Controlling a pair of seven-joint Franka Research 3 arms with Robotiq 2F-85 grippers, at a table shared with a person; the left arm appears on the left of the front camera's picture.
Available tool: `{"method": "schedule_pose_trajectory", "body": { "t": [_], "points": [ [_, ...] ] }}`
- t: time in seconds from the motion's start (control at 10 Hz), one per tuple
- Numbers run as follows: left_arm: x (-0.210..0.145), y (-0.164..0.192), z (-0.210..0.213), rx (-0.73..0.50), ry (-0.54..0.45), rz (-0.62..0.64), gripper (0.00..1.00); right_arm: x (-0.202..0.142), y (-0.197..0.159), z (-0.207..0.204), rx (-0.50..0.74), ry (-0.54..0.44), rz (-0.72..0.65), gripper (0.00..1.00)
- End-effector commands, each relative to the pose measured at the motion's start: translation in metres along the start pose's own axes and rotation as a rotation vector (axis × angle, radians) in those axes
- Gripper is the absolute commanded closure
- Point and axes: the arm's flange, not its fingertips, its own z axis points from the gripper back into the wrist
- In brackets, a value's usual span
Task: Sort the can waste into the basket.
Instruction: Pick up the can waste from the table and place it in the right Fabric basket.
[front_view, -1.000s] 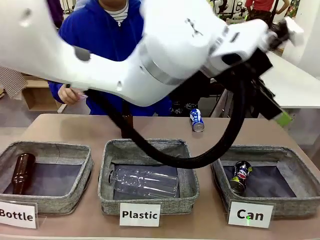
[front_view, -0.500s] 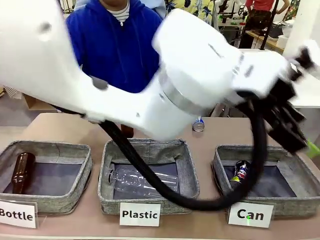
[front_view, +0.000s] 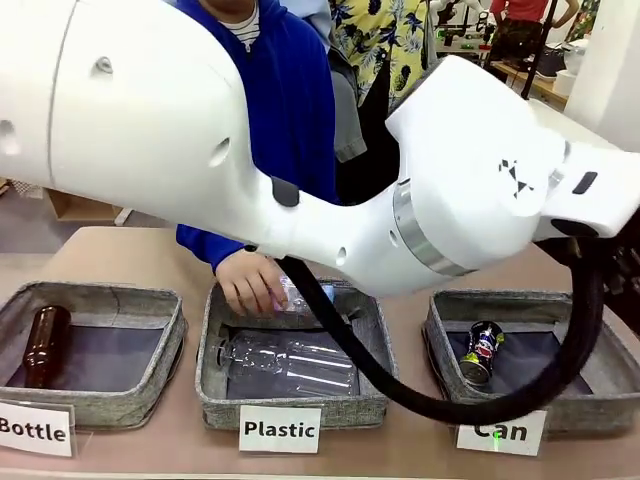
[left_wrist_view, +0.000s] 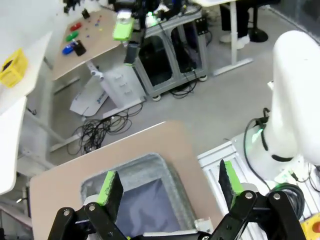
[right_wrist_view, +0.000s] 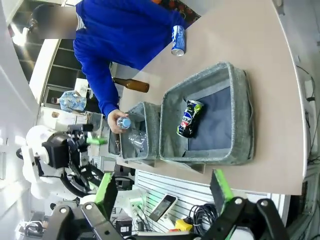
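Observation:
The dark can (front_view: 482, 350) with the red-and-blue logo lies in the grey "Can" basket (front_view: 440, 340) at the right. In the right wrist view this can (right_wrist_view: 189, 117) lies in the basket (right_wrist_view: 240, 100), and the blue can (right_wrist_view: 178, 40) lies on the table beyond it. My right gripper (right_wrist_view: 162, 187) is open and empty, high above and off the table's end. My left gripper (left_wrist_view: 170, 184) is open and empty too, hanging above the basket (left_wrist_view: 167, 172) near the table's end. In the front view my left arm hides the blue can.
A person's hand (front_view: 250, 285) holds a clear plastic bottle over the "Plastic" basket (front_view: 215, 390), where another clear bottle (front_view: 290, 362) lies. The "Bottle" basket (front_view: 170, 345) holds a brown bottle (front_view: 45, 345). Another brown bottle (right_wrist_view: 132, 85) lies on the table. My left arm (front_view: 300, 170) spans the table.
My left arm has swung farther right and nearer the camera, its gripper leaving the front view. The person's hand has come down with a clear bottle over the Plastic basket.

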Motion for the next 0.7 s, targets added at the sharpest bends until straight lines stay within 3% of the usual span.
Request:
{"method": "schedule_pose_trajectory", "body": {
  "t": [0.0, 0.4, 0.5, 0.6],
  "points": [
    [0.007, 0.012, 0.001, 0.026, 0.024, 0.038, 0.00, 0.007, 0.002, -0.001, 0.017, 0.024, 0.040, 0.00],
    [0.006, 0.021, 0.020, 0.052, 0.001, 0.091, 0.00, 0.006, 0.010, -0.007, -0.001, 0.032, 0.042, 0.00],
    [0.007, 0.023, 0.036, 0.078, -0.008, 0.119, 0.00, 0.007, 0.016, -0.015, -0.007, 0.051, 0.053, 0.00],
    [0.006, 0.025, 0.063, 0.103, 0.046, 0.216, 0.00, 0.010, 0.024, -0.032, -0.018, 0.084, 0.068, 0.00]
  ]
}}
